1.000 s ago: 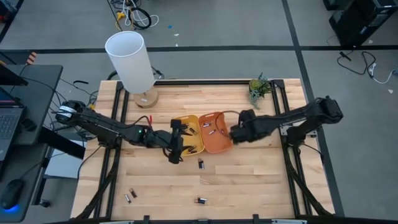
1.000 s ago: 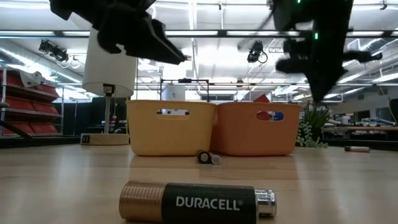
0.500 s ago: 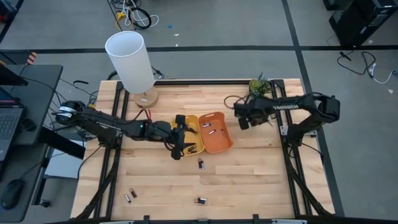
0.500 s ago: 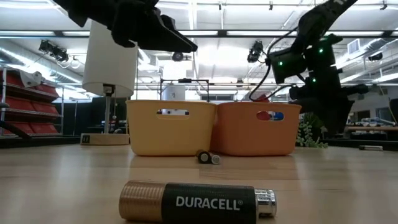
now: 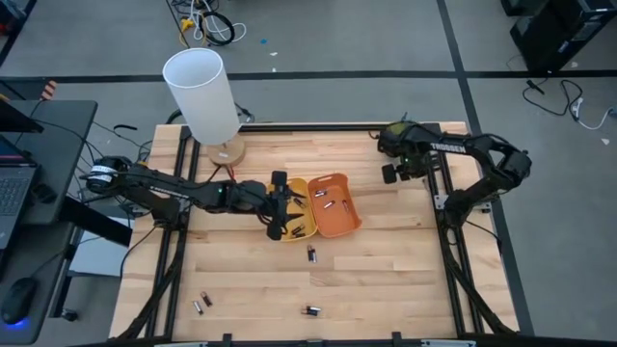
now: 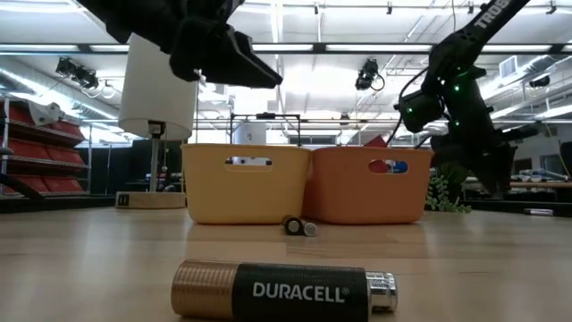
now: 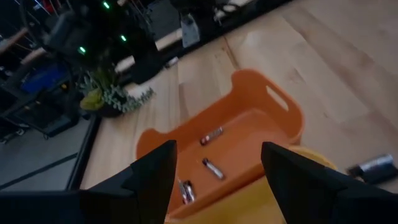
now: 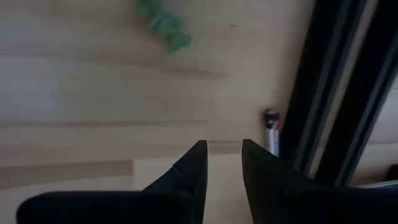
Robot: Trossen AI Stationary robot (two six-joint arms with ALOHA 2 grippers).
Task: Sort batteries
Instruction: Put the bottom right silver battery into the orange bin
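Several batteries already lie in the two bins at the centre of the high view: at least three in the orange bin [image 5: 336,204], and a few in the yellow bin [image 5: 299,224] just left of it, partly hidden by the left arm. Sorting looks roughly half done. Six or so cells are loose on the table [image 5: 386,280]: two batteries side by side just below the bins, a pair [image 5: 201,304] at lower left, another [image 5: 310,310] at bottom centre, and one more [image 8: 271,132] lying hard against the dark frame rail [image 8: 323,99] at the right edge, seen from the right wrist. In the low view, a Duracell cell [image 6: 284,290] fills the foreground.

The left gripper [image 5: 277,206] hovers over the yellow bin, fingers wide apart and empty. The right gripper [image 5: 397,173] sits at upper right, near the small plant [image 5: 402,132], fingers slightly parted with nothing between them.

The lower half of the table is open, giving free reach to the loose cells there. The upper left is crowded by the lamp [image 5: 204,96]. The cell beside the rail likely leaves little space for a finger on its far side.
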